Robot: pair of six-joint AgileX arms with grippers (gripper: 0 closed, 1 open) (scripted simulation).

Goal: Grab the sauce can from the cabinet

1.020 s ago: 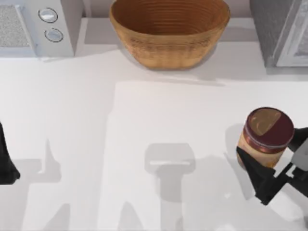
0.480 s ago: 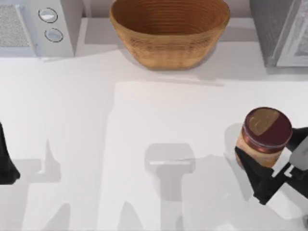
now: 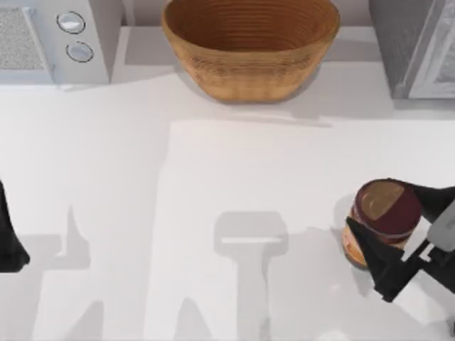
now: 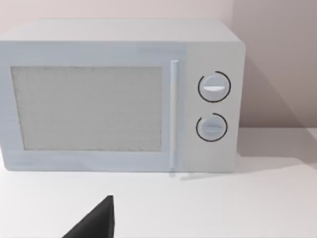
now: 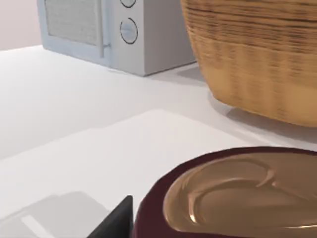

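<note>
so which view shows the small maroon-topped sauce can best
The top view: the small maroon-topped sauce can shows whole at the table's right, the right gripper around it. The right wrist view gives just its maroon and tan top close up.

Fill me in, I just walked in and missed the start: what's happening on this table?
The right gripper is around the sauce can near the right edge of the white table, fingers on either side of it. The can stands upright, out in the open, well in front of the wicker basket and the cabinet at the back right. The left gripper sits parked at the left edge, facing the microwave.
</note>
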